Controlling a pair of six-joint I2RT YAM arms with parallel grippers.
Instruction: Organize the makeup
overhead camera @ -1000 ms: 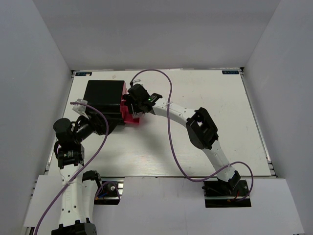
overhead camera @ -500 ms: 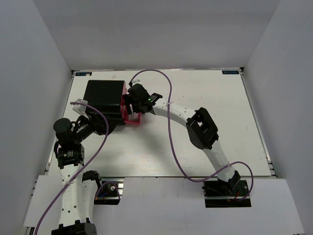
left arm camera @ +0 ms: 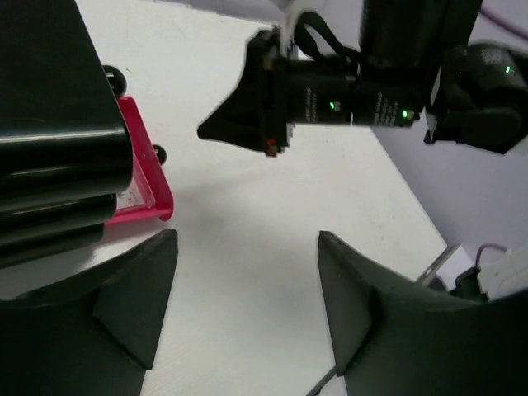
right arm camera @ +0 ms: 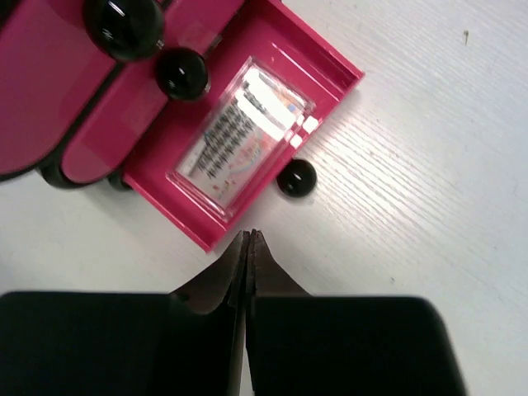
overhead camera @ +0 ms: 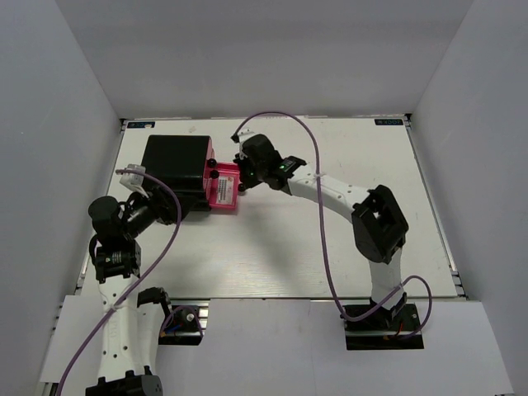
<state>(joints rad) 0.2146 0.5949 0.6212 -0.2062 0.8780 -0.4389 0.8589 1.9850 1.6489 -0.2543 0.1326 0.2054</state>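
- Makeup, from the top: none shows loose on the counter point(overhead camera: 330, 247). The pink drawer point(overhead camera: 223, 191) of the black box point(overhead camera: 175, 163) sticks out. I think the job is almost done and only shutting the drawer is left. The right tool point(overhead camera: 242, 172) is just beside the drawer.
- Left wrist: the left tool point(left arm camera: 247, 313) is spread wide and holds nothing.
- Right wrist: the white packet point(right arm camera: 241, 136) lies in the drawer. The right tool is pinched closed on nothing, near the drawer's edge.
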